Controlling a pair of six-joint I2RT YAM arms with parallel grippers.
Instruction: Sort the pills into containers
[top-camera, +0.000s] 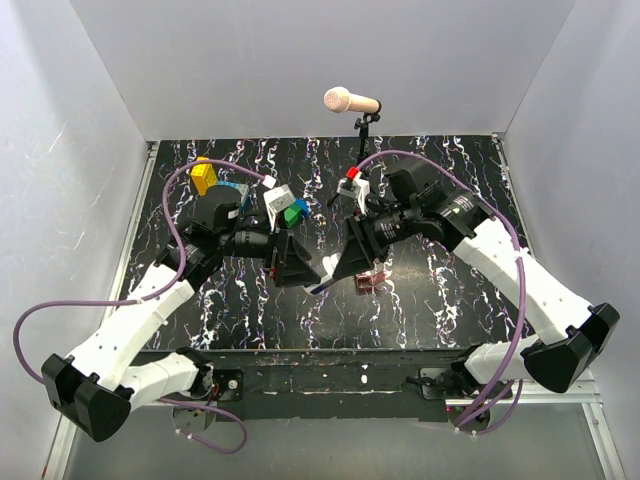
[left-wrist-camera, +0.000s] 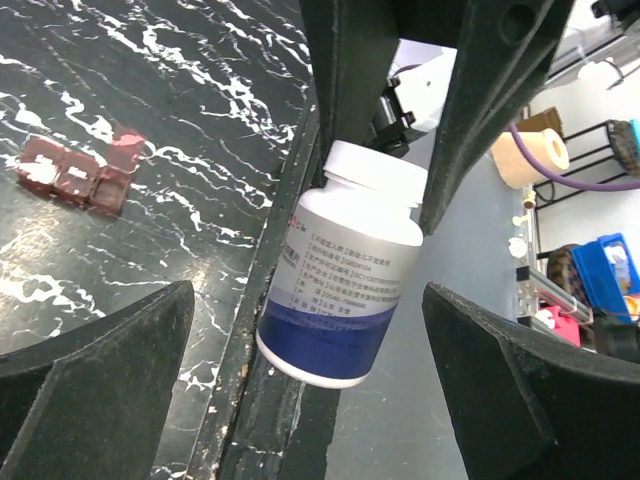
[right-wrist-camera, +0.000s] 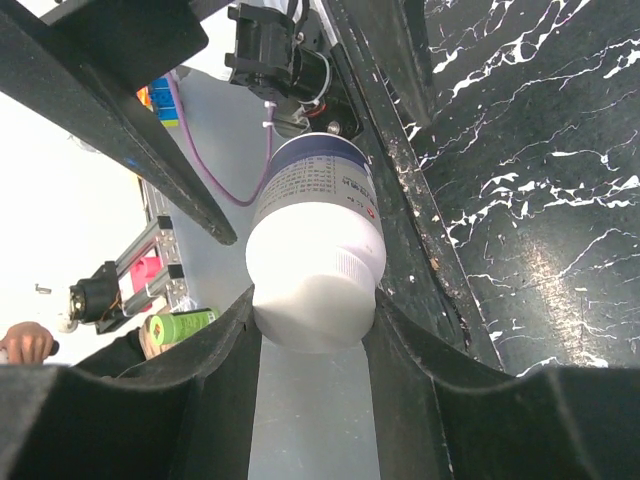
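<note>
Standing by the table, I see the two arms meeting above the middle of the black counter with white veins (top-camera: 450, 300), a little closer to its near edge. Between them a white plastic bottle with a printed label and a dark blue band (left-wrist-camera: 340, 270) is lifted in the air and tilted. The right gripper (right-wrist-camera: 310, 310) is clamped on the bottle's white ribbed cap, with one finger on each side of it. The left gripper (left-wrist-camera: 308, 330) is spread wide around the bottom of the bottle, and its fingers (left-wrist-camera: 100, 390) stand apart from the bottle on both sides, so it grips nothing. The small reddish-brown rectangular box with pale pinkish lid segments (top-camera: 368, 280) lies on the counter near the middle, slightly to the right, just beside the right gripper in the top view. One end segment seems to be lifted, but what is inside I cannot tell. Toward the far left corner there is a yellow block (top-camera: 203, 178), and nearer to the middle a green block (top-camera: 291, 214) touches a blue block (top-camera: 300, 207). A pink microphone on a thin black stand (top-camera: 350, 100) rises at the far edge.
</note>
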